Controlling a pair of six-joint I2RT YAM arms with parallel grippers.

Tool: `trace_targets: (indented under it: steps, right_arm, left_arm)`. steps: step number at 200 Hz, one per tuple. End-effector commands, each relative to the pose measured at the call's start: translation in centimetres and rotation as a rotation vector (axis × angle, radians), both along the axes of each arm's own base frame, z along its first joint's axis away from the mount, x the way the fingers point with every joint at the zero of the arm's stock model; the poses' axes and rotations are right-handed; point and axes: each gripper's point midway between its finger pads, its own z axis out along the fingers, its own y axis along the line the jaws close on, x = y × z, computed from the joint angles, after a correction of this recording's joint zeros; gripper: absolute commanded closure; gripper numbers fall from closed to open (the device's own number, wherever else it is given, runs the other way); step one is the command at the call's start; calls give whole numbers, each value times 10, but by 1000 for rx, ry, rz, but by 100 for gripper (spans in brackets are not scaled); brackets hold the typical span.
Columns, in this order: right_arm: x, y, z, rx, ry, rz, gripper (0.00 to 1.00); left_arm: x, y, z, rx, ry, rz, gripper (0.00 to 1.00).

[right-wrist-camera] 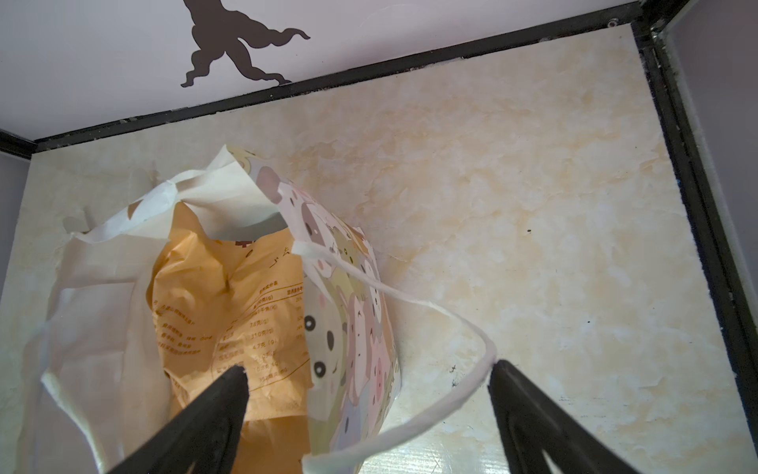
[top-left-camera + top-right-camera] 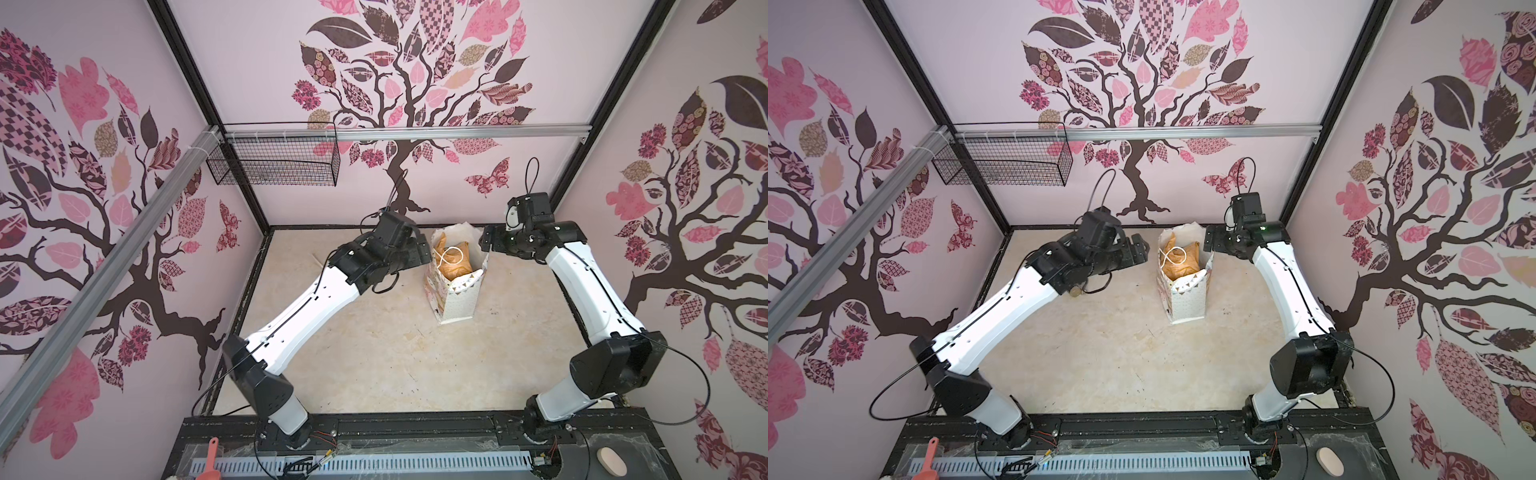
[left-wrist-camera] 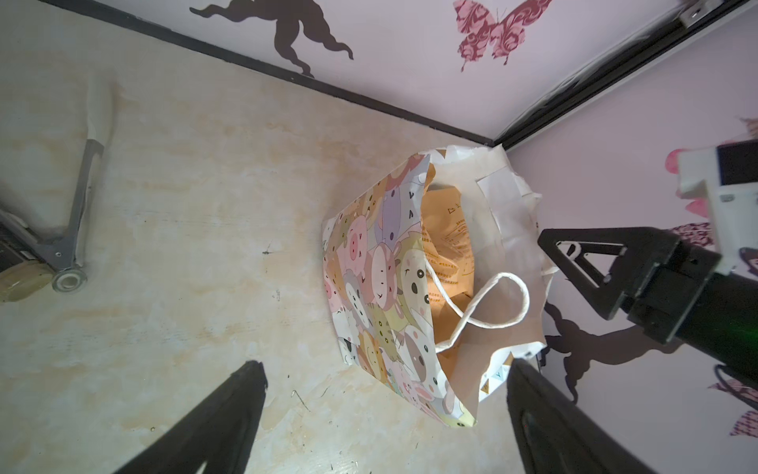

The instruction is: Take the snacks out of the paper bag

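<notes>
Paper bag (image 2: 455, 299), tall, white and flag-printed, standing upright near the back of the beige marbled table (image 2: 374, 353). Its mouth gapes, exposing a crinkly orange-yellow snack packet (image 1: 221, 295) inside. We see the left gripper (image 2: 1140, 249) and right gripper (image 2: 485, 244) flanking it, both spread wide and empty, presumably positioned to steady the rim.

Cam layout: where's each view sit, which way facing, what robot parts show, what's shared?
Both top views: high at the front, looking down toward the back wall; both arms, left gripper and right gripper flanking the paper bag.
Left wrist: on the left arm, facing the bag's cartoon side and mouth; own open fingers, right gripper beyond.
Right wrist: on the right arm, looking into the bag at the orange packet; own open fingers.
Shared: all four show bag and packet.
</notes>
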Motion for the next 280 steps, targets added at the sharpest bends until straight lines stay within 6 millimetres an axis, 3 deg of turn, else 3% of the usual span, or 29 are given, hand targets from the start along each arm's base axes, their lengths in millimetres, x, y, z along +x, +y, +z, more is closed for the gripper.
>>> trace_targets:
  steps: [1, 34, 55, 84, 105, 176, 186, 210, 251, 268, 280]
  right_arm:
    - [5, 6, 5, -11, -14, 28, 9]
    - [6, 23, -11, 10, 25, 68, 14]
    - [5, 33, -18, 18, 32, 89, 24]
    - [5, 38, -15, 12, 8, 79, 27]
    - [4, 41, -9, 28, -21, 75, 36]
    - [-7, 55, 2, 110, -49, 96, 74]
    - [-11, 62, 8, 138, -65, 102, 79]
    - [-26, 82, 23, 228, -113, 131, 80]
    - [-59, 120, 38, 380, -143, 206, 87]
    - [-66, 126, 37, 419, -126, 205, 92]
    - [-68, 126, 40, 425, -137, 200, 87]
  left_arm:
    - [5, -12, 4, 27, 3, -9, 10]
    - [26, -32, -14, 64, 12, 17, 22]
    - [33, -41, -28, 80, 41, 12, 34]
    - [35, -50, -48, 91, 96, 4, 51]
    - [35, -53, -56, 88, 112, 3, 64]
    - [29, -47, -47, 70, 111, 7, 100]
    - [28, -46, -42, 60, 106, 2, 100]
    - [25, -38, -31, 45, 91, 6, 100]
    - [18, -5, -6, -1, 33, 40, 100]
    - [12, 11, -13, -7, 42, 53, 100]
    - [10, 21, -11, -24, 38, 61, 100]
